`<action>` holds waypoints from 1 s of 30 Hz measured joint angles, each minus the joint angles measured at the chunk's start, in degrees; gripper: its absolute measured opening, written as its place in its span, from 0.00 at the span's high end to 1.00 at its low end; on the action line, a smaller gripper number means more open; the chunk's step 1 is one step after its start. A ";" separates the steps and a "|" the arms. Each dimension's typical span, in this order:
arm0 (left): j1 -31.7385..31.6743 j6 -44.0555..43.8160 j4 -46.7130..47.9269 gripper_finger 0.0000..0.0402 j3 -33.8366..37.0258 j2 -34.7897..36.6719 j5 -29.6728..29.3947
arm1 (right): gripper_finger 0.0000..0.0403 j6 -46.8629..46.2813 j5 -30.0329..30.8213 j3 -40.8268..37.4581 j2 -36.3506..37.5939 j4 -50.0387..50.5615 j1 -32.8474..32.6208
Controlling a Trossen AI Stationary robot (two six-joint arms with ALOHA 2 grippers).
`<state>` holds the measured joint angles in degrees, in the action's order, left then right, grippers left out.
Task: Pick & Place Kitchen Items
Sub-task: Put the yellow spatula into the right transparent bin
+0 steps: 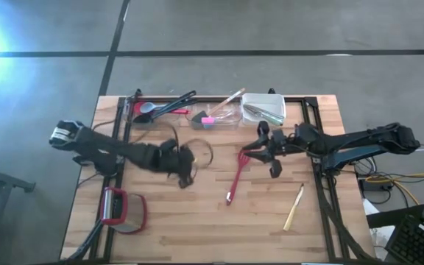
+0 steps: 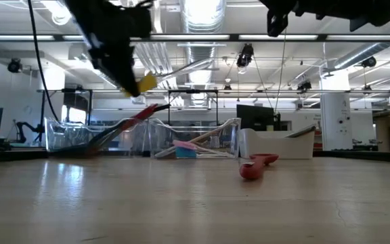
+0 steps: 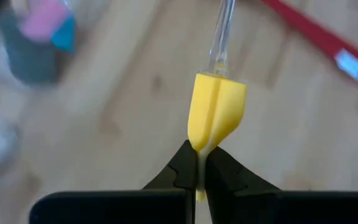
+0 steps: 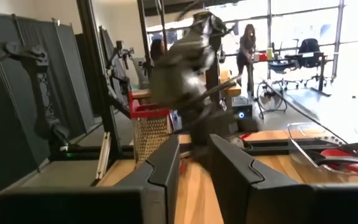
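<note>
Tools differ: left tool (image 3: 199,167) pinches a yellow-headed spatula (image 3: 216,112) above the table; right tool (image 4: 194,168) gapes empty.

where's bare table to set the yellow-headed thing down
Free: the near-edge strip between the red-framed round object and the wooden utensil, and the patch between the red spatula and that utensil. Crowded: the far edge, lined with tubs.

floor (image 1: 271,29): grey concrete | ceiling lights (image 2: 202,10): bright strips | windows (image 4: 303,31): daylight | office chairs (image 4: 306,53): beyond table
</note>
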<state>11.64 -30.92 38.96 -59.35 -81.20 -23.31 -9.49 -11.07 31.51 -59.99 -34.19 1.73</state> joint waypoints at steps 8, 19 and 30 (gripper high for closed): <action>-21.58 19.68 -5.40 0.96 -2.09 0.07 9.44 | 0.83 -0.02 -0.04 0.00 1.75 2.58 0.01; -35.43 35.31 -3.50 0.96 -17.93 -9.52 14.79 | 0.83 0.66 2.02 -0.02 0.32 2.35 0.06; -38.22 35.83 0.26 0.96 -29.96 -25.04 14.95 | 0.84 1.56 2.19 -0.02 0.72 2.14 0.06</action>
<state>-26.58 4.91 39.22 -89.32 -106.23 -8.36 -7.92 -8.88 31.48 -59.27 -32.05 1.78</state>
